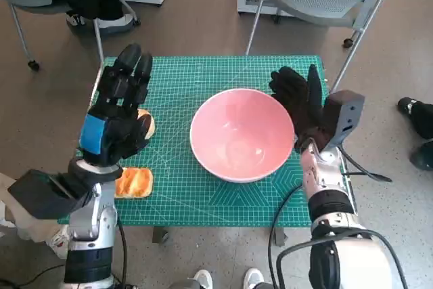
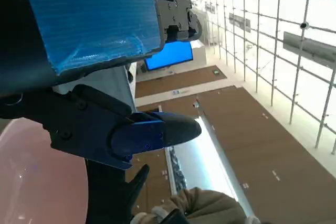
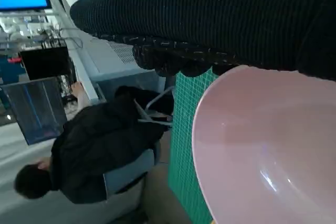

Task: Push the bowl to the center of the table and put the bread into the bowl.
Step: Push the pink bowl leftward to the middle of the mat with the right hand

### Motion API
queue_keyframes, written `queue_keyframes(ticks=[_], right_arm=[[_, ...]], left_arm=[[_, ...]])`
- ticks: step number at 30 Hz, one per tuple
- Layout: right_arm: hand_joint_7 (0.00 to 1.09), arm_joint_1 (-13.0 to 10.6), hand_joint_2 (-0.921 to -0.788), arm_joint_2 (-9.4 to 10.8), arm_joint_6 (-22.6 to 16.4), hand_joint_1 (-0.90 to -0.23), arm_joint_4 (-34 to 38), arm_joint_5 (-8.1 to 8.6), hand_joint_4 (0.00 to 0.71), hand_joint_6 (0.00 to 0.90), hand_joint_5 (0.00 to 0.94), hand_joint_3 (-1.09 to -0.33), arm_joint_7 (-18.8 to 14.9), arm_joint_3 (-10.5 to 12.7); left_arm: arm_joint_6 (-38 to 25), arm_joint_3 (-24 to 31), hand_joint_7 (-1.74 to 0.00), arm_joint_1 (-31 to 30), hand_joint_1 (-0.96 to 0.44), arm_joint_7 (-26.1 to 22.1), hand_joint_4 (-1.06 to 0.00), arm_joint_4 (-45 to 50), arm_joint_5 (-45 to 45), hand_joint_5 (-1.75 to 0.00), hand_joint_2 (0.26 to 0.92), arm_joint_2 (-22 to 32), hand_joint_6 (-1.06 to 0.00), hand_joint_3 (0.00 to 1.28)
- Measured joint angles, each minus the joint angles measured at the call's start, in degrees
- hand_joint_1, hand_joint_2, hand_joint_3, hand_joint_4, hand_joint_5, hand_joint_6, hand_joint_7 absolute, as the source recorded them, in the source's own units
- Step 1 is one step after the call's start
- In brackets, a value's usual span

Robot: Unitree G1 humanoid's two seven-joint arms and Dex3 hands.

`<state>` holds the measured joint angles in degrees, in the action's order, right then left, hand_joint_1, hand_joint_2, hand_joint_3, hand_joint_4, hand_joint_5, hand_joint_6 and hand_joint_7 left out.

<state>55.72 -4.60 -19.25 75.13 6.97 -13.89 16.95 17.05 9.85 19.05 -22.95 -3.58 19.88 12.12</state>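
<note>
Head view puts my spread right hand (image 1: 300,103) against the pink bowl (image 1: 242,133), near centre. Next I'd lower my spread, empty left hand (image 1: 120,109) onto the bread (image 1: 133,182).

The mat (image 1: 203,194) covering the table is green, ruled with a fine pale grid and some diagonal lines. The bowl (image 1: 242,133) is plain pale pink inside and out, with a whitish rim and a small white glint of light. The bread (image 1: 134,183) is golden orange with paler yellow patches. The left hand (image 1: 118,109) is black, with bright blue tape across its back; the right hand (image 1: 301,99) wears a black ribbed knitted glove. Both forearms are pale grey-white. The floor (image 1: 203,18) is dull brown. A person (image 3: 100,150) wears a black jacket, and a screen (image 2: 170,51) glows bright blue.
</note>
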Motion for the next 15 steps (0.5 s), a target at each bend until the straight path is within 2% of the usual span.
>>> queue_keyframes(ticks=[15], right_arm=[[0.01,1.4,-0.921,1.2,0.1,-0.695,0.0,-0.54,0.096,0.182,0.0,-0.877,-0.5,-1.2]], left_arm=[[-1.3,-0.1,-0.38,-1.9,-0.66,1.7,-0.03,2.9,-0.5,0.0,0.921,0.0,0.0,0.53]])
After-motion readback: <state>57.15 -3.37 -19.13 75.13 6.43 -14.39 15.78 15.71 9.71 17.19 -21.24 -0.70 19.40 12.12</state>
